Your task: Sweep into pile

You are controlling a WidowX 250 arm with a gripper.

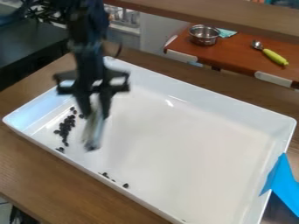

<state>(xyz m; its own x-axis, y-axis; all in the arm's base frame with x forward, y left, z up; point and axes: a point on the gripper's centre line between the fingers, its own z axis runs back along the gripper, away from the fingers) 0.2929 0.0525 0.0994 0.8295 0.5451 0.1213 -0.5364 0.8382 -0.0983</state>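
Claw [95,114] clamped on blurred tool [92,134]; dark beans [64,127] 9 o'clock in tray [204,98], strays [125,185] 7 o'clock; risk: too-hard stroke scatters grp, high tip misses strays nr wall

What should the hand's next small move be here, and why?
Probably shift the tool in the hand past the few stray dark pieces, to their side away from the main cluster: they lie apart along the tray's near wall, and the tool is on their cluster side.
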